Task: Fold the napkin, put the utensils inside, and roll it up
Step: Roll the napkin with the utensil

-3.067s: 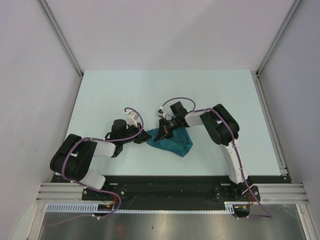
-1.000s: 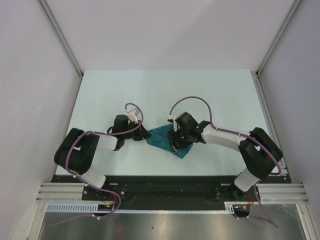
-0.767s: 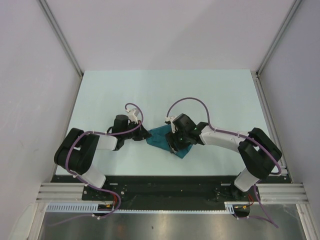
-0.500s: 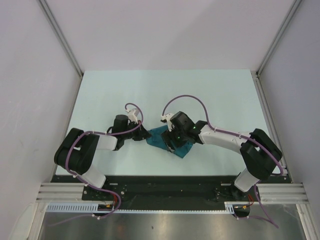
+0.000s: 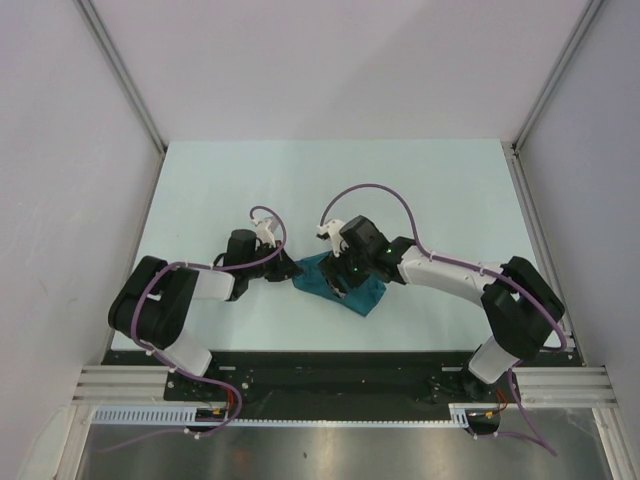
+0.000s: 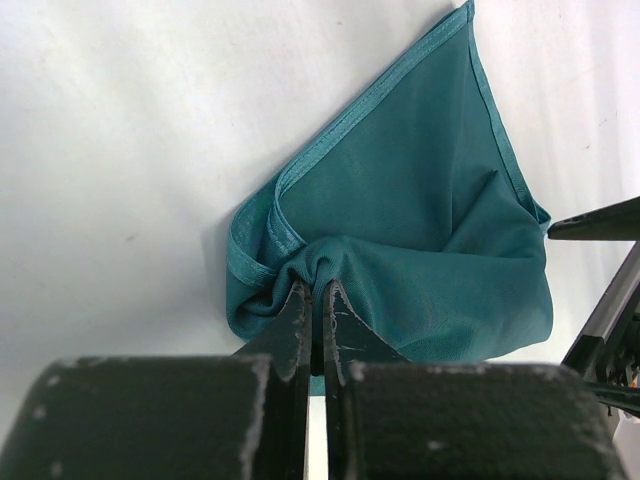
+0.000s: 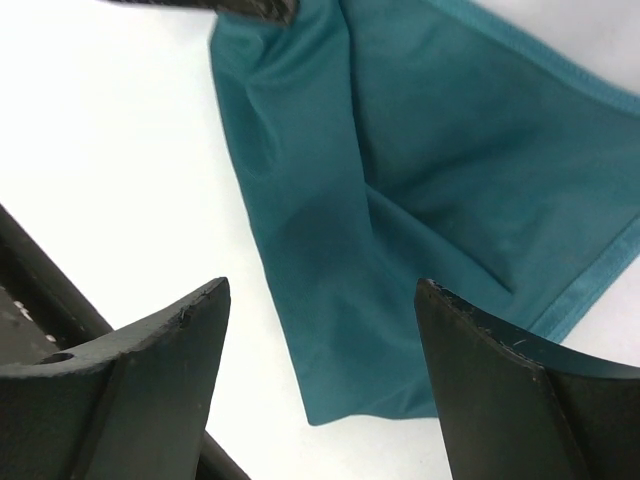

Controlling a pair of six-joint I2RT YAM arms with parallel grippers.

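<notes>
- Under the napkin [image 5: 366, 296], the pale table [image 5: 440, 190] is the largest surface in the top view. It runs well beyond the napkin to the far, left and right sides, with only a short strip on the near side.
- Right of the napkin, the right arm [image 5: 450, 272] reaches in low from its base, and its wrist sits over the napkin's middle.
- Left of the napkin, the left arm [image 5: 195, 288] is folded back on itself, with its forearm pointing at the napkin's left corner.
- The napkin is a teal cloth with a stitched hem. It lies in a rough triangle, flat on the table apart from soft creases. In the left wrist view [image 6: 420, 230] two hemmed edges run away to a far point, and the near corner is bunched into a small pucker. In the right wrist view [image 7: 450, 150] a loose fold runs across it.
- At the napkin's left corner, the left gripper [image 5: 287, 270] has its jaws pressed together on the bunched cloth [image 6: 312, 292], which is pinched between the fingertips.
- Directly above the napkin, the right gripper [image 5: 340, 284] has its jaws spread wide [image 7: 320, 292]. One finger is over the bare table beside the cloth and the other over the cloth. Nothing is between them, and contact with the napkin cannot be told.
</notes>
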